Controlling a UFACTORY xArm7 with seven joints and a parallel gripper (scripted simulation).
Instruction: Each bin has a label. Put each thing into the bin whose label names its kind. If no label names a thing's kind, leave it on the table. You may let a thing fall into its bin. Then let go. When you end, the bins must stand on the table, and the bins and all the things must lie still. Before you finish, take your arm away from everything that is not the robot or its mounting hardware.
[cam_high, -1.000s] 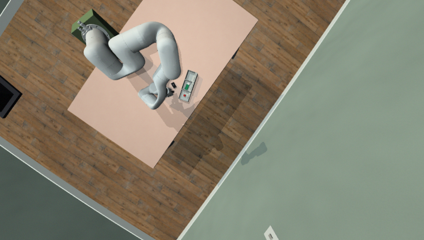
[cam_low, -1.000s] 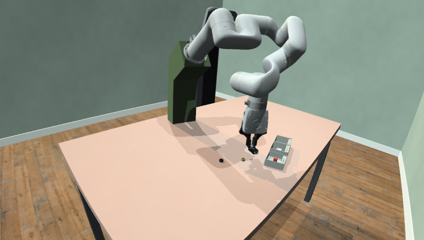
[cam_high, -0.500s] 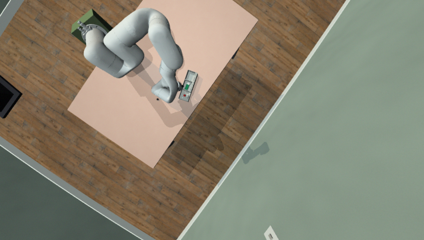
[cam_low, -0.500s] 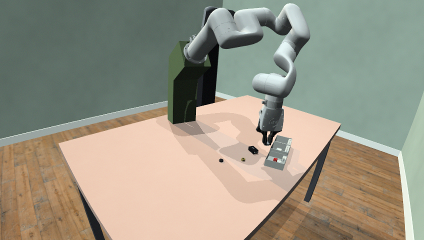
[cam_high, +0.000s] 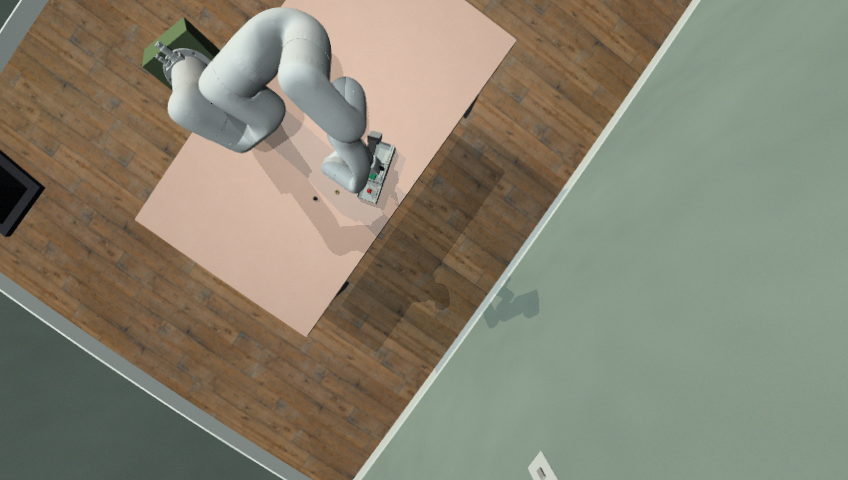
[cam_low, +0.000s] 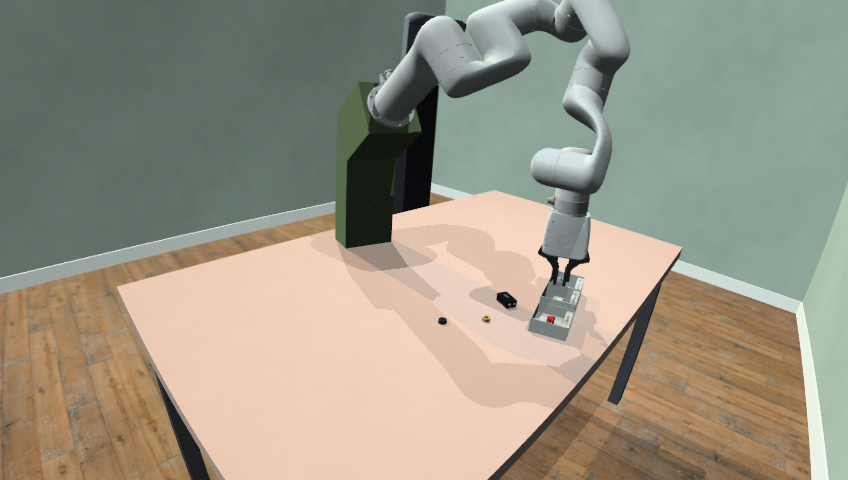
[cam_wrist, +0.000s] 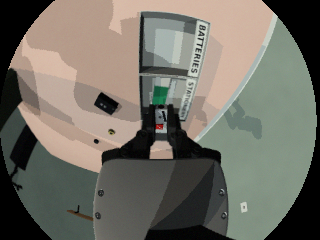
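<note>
My gripper (cam_low: 559, 281) (cam_wrist: 161, 112) points down over the row of grey bins, shut on a small grey piece with black marks (cam_wrist: 161, 116). The bin labelled BATTERIES (cam_wrist: 142, 45) looks empty. The STATIONERY bin (cam_wrist: 146, 92) holds a green thing (cam_high: 372, 176) (cam_wrist: 160, 95). The nearest bin (cam_low: 547, 330) in the exterior view holds a red thing (cam_high: 368, 190) (cam_low: 551, 319); its label is unreadable. Outside the bins lie a black block (cam_low: 506, 299) (cam_wrist: 106, 103), a yellow ring-like piece (cam_high: 337, 192) (cam_low: 486, 318) (cam_wrist: 111, 132) and a small black piece (cam_high: 315, 198) (cam_low: 442, 320) (cam_wrist: 96, 141).
The pink table (cam_high: 238, 226) (cam_low: 297, 368) bears the joined bins near one long edge. The arm's green pedestal (cam_low: 365, 202) stands at the opposite side. The arm hides part of the table in the top view.
</note>
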